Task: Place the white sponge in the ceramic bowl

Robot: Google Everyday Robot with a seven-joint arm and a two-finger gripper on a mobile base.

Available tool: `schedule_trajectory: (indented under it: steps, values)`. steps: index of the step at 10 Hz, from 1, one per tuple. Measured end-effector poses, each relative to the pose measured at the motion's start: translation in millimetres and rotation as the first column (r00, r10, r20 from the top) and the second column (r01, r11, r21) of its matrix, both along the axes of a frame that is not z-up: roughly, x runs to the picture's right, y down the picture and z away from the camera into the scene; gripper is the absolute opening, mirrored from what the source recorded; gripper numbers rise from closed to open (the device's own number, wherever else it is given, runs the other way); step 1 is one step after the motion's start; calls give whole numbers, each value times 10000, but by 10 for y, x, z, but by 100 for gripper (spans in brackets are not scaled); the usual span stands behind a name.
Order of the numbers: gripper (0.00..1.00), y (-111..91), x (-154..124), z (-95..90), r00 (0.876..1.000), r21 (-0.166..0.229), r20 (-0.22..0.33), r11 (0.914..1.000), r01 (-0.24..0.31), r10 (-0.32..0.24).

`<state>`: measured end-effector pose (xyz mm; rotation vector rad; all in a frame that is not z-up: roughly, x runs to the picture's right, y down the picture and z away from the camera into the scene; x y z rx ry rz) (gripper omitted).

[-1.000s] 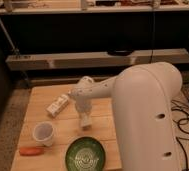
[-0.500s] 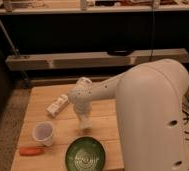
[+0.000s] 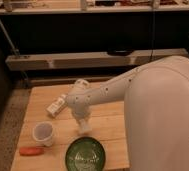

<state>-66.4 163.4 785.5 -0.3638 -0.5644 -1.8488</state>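
My gripper (image 3: 83, 125) points down over the wooden table (image 3: 40, 97), just beyond the far rim of the green ceramic bowl (image 3: 86, 153). A small off-white block, the white sponge (image 3: 84, 128), sits at its tip and looks held. The bowl stands at the table's front edge and nothing lies in it. My large white arm reaches in from the right and hides the table's right part.
A white plastic cup (image 3: 44, 133) stands left of the bowl. An orange-red carrot-like object (image 3: 31, 150) lies at the front left corner. A white labelled box (image 3: 57, 106) lies behind the cup. A dark shelf unit stands behind the table.
The gripper with the pale block has shifted slightly left and nearer to the bowl's far rim. Cup, box, bowl and the orange object have not moved.
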Motion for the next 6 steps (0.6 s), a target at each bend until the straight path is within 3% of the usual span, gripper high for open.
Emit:
schedule_trajectory:
  steps: [2,6]
  values:
    - [28,114,50,-209,10000,70,-9,10000,62,-62]
    - [28,220,46,-444,9999,-3,-8,9999,140,-140]
